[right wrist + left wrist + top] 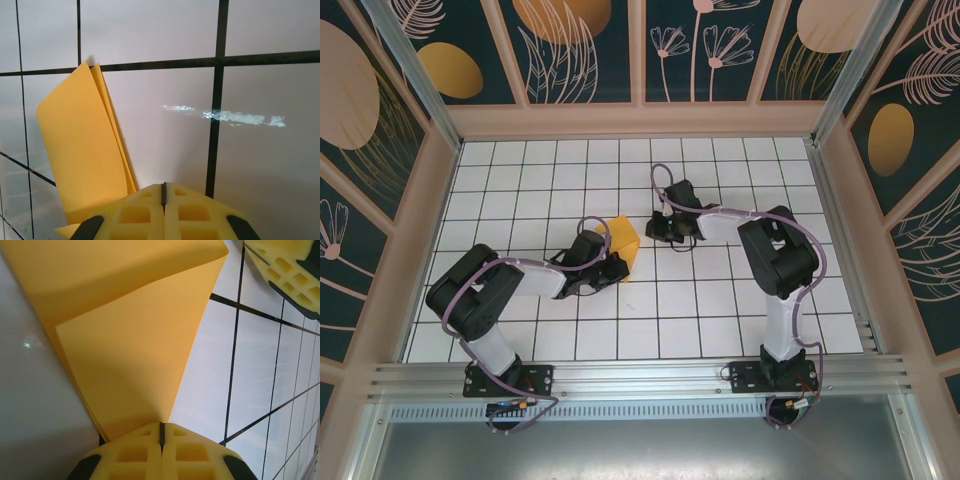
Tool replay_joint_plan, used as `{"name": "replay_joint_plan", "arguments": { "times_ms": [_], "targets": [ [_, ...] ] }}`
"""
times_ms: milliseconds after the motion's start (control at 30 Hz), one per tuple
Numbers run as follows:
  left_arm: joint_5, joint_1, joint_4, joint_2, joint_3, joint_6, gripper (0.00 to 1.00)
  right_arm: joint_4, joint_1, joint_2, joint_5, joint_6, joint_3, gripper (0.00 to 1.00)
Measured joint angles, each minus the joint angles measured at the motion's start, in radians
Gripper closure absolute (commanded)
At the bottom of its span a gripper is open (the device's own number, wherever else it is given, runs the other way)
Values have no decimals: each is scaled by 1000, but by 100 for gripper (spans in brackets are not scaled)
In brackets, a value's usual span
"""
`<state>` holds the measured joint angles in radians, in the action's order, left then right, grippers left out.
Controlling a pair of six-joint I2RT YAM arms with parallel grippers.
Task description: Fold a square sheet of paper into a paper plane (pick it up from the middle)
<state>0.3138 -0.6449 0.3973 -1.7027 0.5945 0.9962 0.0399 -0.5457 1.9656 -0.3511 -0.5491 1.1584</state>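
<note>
The square sheet of paper (625,243) is orange-yellow, folded over on itself, and stands tilted up off the white tiles mid-table. In the left wrist view the paper (130,340) rises as a broad doubled flap just past my left gripper (161,426). That gripper's yellow jaws are shut, tips against the sheet's lower edge, with no paper showing in the slit. From above, the left gripper (617,268) sits at the paper's near side. My right gripper (655,230) is just right of it, shut and empty. In the right wrist view the right gripper (163,186) has the paper (82,150) standing to its left.
The white grid table (700,300) is boxed in by wooden-framed patterned walls (440,180) on three sides. An aluminium rail (650,380) runs along the near edge by the arm bases. One of the right gripper's yellow fingers (285,265) shows at the top right of the left wrist view.
</note>
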Motion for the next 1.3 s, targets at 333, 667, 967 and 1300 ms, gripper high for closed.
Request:
{"name": "replay_joint_plan", "arguments": {
  "times_ms": [333,667,967,1300],
  "targets": [
    [0,-1,0,0,0,-1,95,1,-105,-109,-42,0,-68,94],
    [0,-1,24,2,-15,0,95,11,-95,45,-73,13,25,95],
    [0,-1,45,2,-26,-8,95,61,-49,97,-101,48,100,95],
    [0,-2,44,4,-26,-16,95,54,-16,28,-38,69,66,94]
  ]
}}
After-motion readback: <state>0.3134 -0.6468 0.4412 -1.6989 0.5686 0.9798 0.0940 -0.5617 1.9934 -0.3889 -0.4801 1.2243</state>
